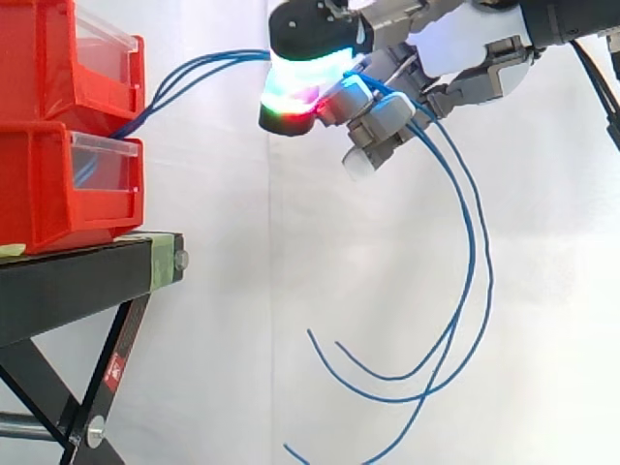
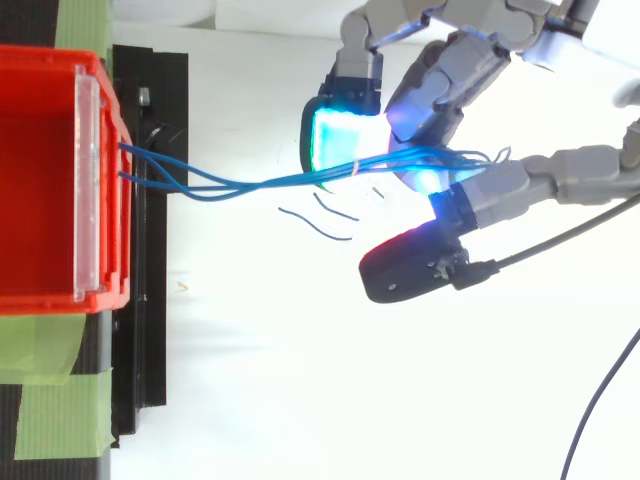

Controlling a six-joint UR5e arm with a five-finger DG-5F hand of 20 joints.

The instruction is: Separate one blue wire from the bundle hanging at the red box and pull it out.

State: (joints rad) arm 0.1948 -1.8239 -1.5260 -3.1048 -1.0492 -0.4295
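A bundle of blue wires (image 2: 250,185) leaves the front of the red bins (image 1: 58,184) and rises to the right into my hand (image 1: 387,116). In the top view the strands pass between the curled fingers (image 2: 450,85) and the thumb (image 2: 410,265), close under a cyan-glowing pad (image 2: 345,135). Beyond the hand, the wires' loose ends (image 1: 465,291) hang down in long curves, free in the air. My hand is up at the height of the upper bin, well to the right of the stand. The strands lie together in the grip, but I can tell some of them apart.
Two red bins are stacked on a black stand (image 1: 87,281) at the left, each with a clear front panel (image 1: 102,160). Green tape (image 2: 50,400) marks the stand's top. A white curtain hangs behind everything.
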